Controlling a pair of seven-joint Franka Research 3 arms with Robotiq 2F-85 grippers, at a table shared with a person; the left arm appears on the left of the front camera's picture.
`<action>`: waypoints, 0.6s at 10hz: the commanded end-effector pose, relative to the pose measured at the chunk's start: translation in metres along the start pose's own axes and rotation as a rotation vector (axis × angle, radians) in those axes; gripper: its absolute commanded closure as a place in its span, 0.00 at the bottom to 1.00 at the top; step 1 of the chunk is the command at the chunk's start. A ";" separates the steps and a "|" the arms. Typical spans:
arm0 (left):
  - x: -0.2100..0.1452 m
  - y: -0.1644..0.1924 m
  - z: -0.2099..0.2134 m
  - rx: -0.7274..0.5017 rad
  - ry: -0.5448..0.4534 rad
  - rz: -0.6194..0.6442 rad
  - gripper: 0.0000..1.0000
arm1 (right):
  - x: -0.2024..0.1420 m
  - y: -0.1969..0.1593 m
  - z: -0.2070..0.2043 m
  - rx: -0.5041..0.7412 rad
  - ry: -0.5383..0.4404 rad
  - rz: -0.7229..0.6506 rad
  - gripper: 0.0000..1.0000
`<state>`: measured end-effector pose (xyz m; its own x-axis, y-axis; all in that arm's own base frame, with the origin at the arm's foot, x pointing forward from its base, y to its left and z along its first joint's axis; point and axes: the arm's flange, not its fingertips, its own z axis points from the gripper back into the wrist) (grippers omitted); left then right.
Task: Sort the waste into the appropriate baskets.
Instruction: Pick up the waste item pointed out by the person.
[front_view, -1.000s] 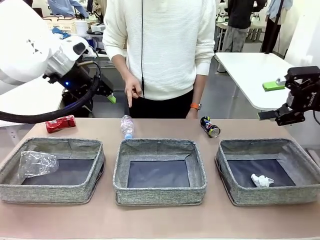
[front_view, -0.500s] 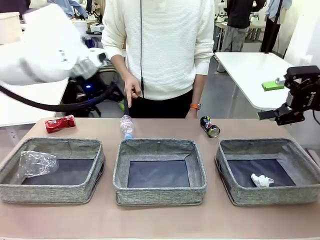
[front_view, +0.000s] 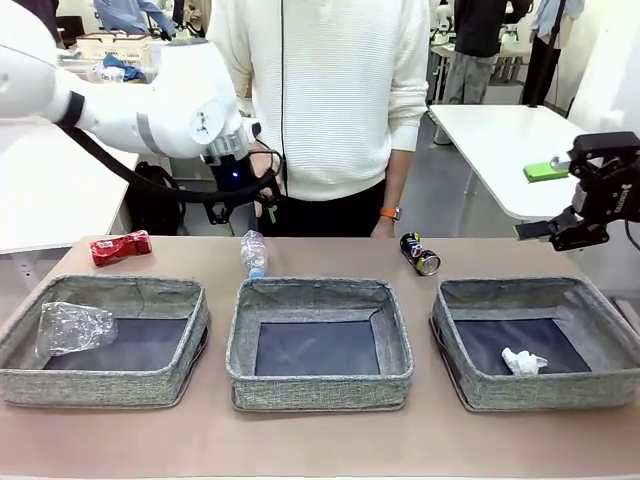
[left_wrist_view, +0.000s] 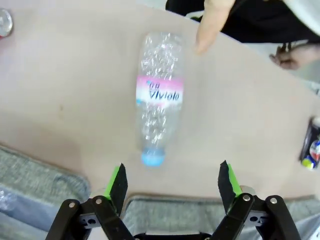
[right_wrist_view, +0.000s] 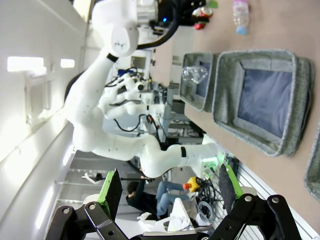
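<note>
We've got the clear bottle lying flat behind the middle basket, the red can behind the left basket, and the dark can near the right basket. The crumpled cup sits in the left basket, the paper wad in the right basket.

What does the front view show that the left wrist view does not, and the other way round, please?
Front, not wrist: the paper wad lying in the right basket.
Wrist, not front: the readable print on the pink label of the bottle, and a person's finger pointing beside it, beyond the open left claw.
Both: the bottle lying on the table just beyond the middle basket, and the dark can.
</note>
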<state>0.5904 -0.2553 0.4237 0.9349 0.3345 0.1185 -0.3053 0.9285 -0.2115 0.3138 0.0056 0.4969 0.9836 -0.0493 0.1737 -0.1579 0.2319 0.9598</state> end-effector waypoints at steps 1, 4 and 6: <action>0.003 -0.003 -0.021 -0.058 -0.075 0.061 0.07 | 0.001 0.002 0.000 0.020 -0.007 0.013 0.00; 0.002 0.015 -0.051 -0.063 -0.203 0.086 0.07 | 0.001 0.002 0.000 0.020 -0.007 0.013 0.00; 0.002 0.027 -0.065 -0.051 -0.153 0.032 0.07 | 0.001 0.002 0.000 0.020 -0.007 0.013 0.00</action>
<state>0.6027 -0.2386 0.3580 0.8737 0.4152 0.2536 -0.3421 0.8949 -0.2866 0.3138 0.0056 0.4970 0.9835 -0.0493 0.1738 -0.1580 0.2319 0.9598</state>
